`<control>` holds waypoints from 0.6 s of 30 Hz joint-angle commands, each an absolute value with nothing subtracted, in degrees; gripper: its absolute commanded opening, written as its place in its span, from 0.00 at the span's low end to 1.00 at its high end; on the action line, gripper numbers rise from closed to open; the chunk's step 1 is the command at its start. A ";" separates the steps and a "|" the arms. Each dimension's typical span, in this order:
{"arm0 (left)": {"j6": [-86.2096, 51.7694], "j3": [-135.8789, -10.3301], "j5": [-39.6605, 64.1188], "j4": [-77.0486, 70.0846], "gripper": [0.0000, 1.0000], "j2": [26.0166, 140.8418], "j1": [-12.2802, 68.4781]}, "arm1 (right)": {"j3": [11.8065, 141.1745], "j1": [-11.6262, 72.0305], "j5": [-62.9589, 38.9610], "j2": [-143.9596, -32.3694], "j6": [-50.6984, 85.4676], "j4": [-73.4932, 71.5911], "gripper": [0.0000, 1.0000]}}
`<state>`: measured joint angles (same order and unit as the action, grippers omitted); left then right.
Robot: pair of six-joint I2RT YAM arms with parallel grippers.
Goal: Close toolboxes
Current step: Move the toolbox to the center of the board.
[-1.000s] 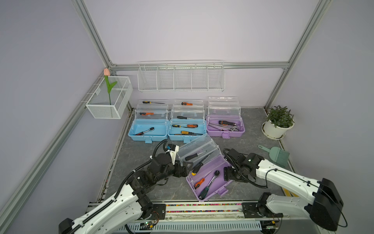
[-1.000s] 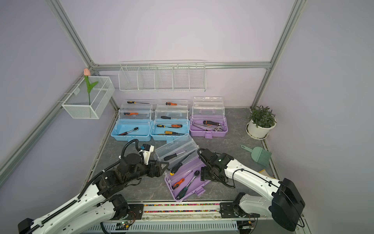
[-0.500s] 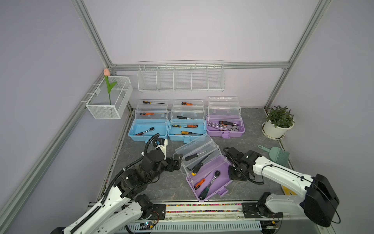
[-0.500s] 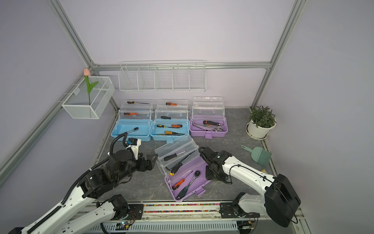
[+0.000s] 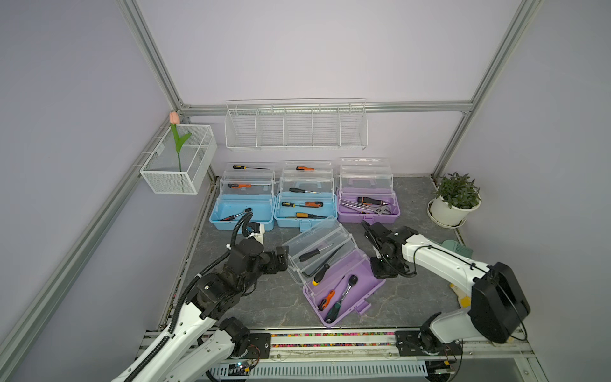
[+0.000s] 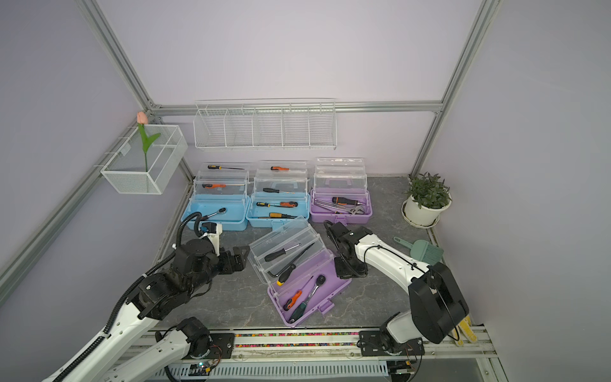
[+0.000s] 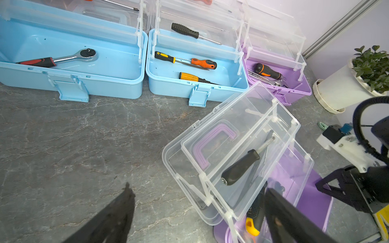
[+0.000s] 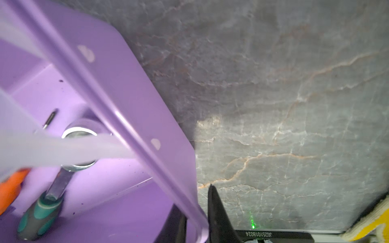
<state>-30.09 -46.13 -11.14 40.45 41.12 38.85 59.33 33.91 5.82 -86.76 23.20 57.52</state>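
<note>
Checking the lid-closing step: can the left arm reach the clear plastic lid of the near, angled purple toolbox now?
Probably yes. The left gripper stands open just beside the clear plastic lid, nothing between them; the right gripper pinches the far-end rim of the purple base.

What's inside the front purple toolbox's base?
A green-handled ratchet and an orange-handled screwdriver show; the clear trays overhang the rest, so it can't be made out.

Right wrist view: near purple toolbox [image 8: 130, 109] cut off by the frame, its clear tray [image 8: 63, 147] blurred — right hand [image 8: 195, 202] shows fingertips [image 8: 214, 206] only.
</note>
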 commanded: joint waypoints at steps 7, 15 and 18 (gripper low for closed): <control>-31.98 -45.79 -6.94 37.27 0.96 42.93 34.09 | 76.73 29.63 2.29 -99.23 -3.20 52.79 0.13; -32.96 -46.41 -6.69 37.19 0.95 44.38 33.40 | 80.61 30.44 6.76 -95.35 9.10 62.54 0.87; -32.95 -46.46 -7.19 36.84 0.95 44.33 33.35 | 75.32 31.12 10.31 -89.15 21.06 62.25 0.94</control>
<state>-31.88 -45.84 -6.76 37.41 44.80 33.74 78.52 30.48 6.83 -93.71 9.80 58.70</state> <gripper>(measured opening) 0.950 0.935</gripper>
